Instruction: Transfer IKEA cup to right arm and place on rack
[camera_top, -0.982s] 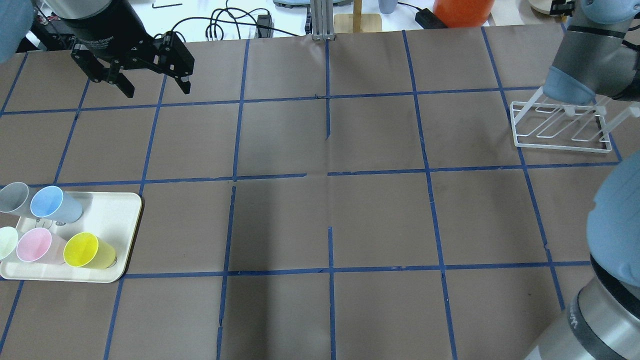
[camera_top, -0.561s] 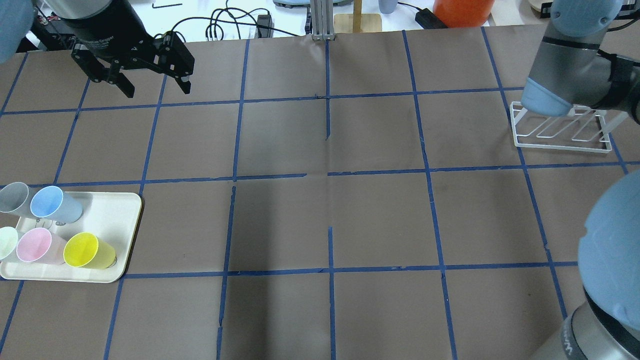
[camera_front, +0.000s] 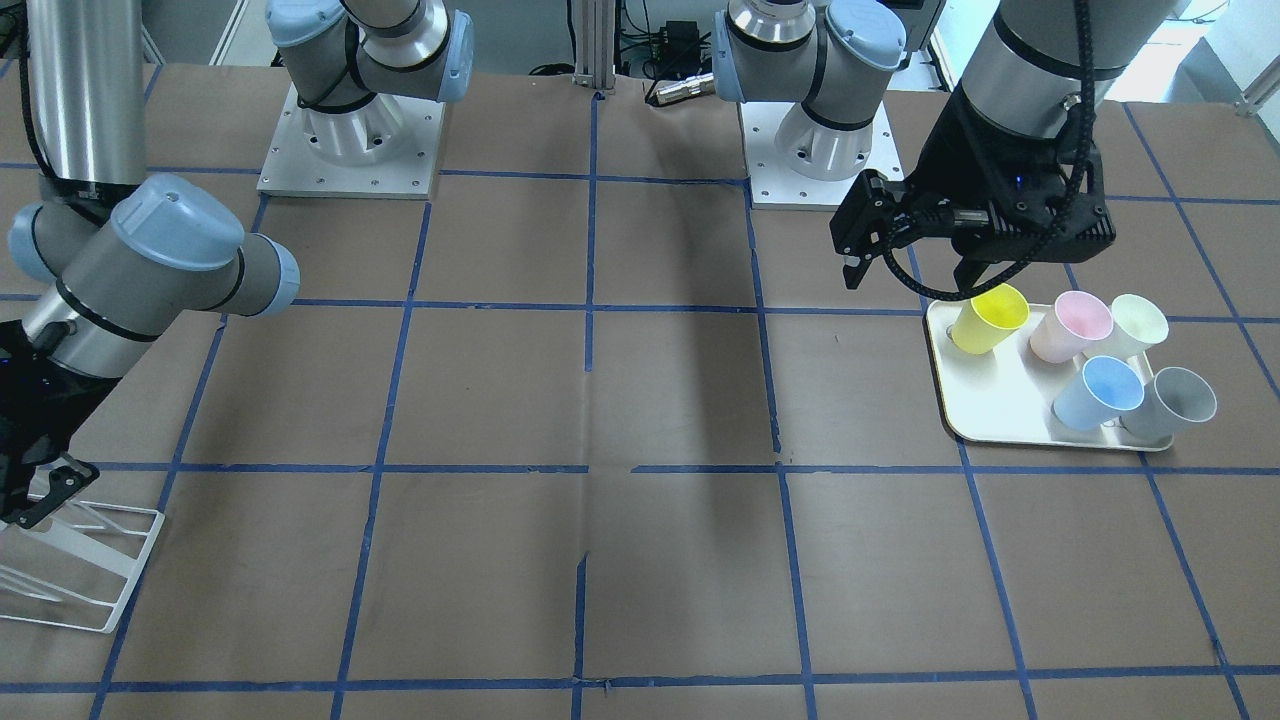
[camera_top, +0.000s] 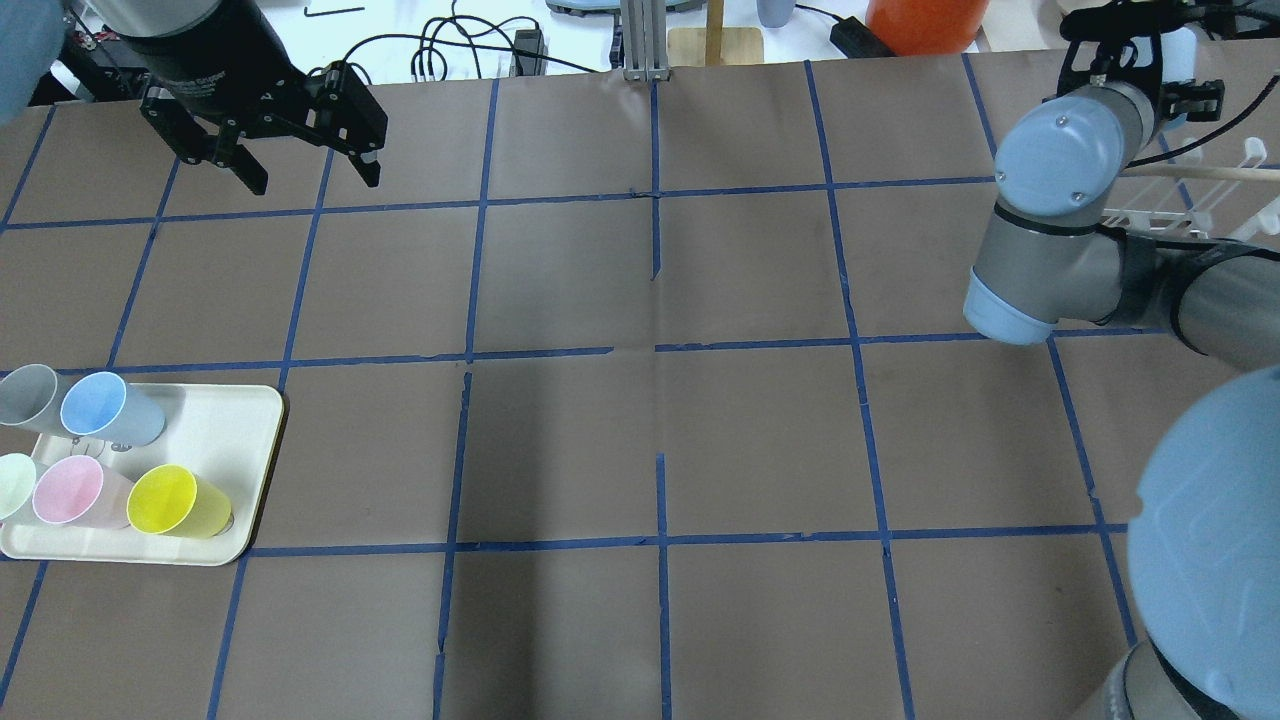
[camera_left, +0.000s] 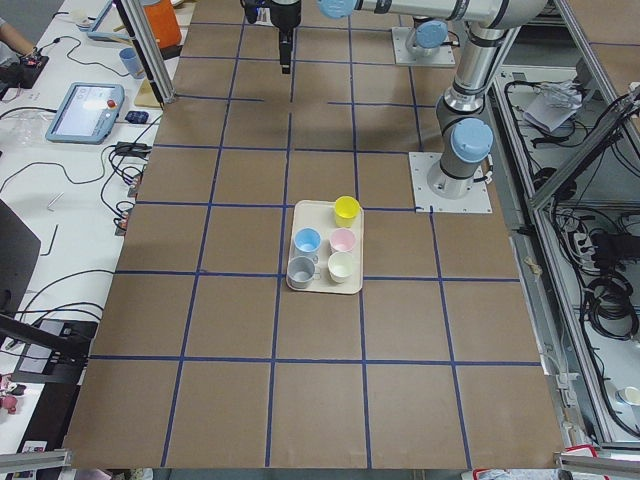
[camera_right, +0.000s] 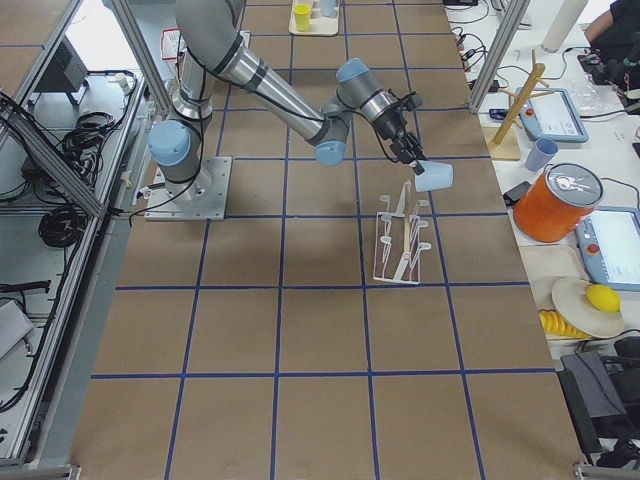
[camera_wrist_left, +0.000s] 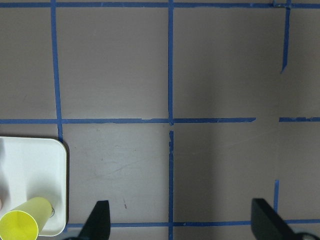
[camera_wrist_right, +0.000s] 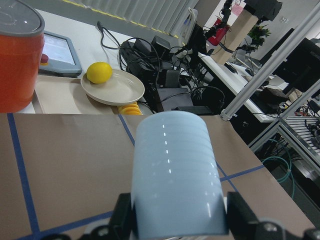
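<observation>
My right gripper (camera_wrist_right: 177, 220) is shut on a light blue IKEA cup (camera_wrist_right: 172, 172) and holds it on its side. In the right side view the cup (camera_right: 434, 177) hangs just above the far end of the white wire rack (camera_right: 400, 240); I cannot tell whether they touch. The right arm hides most of the rack in the overhead view (camera_top: 1205, 205). My left gripper (camera_top: 305, 170) is open and empty, hovering over the far left of the table. A second light blue cup (camera_top: 105, 410) lies on the cream tray (camera_top: 245, 420).
The tray also holds a yellow cup (camera_top: 175, 500), a pink cup (camera_top: 75, 492), a grey cup (camera_top: 30, 395) and a pale cup (camera_top: 10, 485). An orange bucket (camera_right: 560, 205) and a wooden stand (camera_right: 515, 115) stand just beyond the table edge near the rack.
The right arm's wrist joints swung from over the rack toward the table's middle and nearer me; the gripper now shows at the far right. The left arm has not moved.
</observation>
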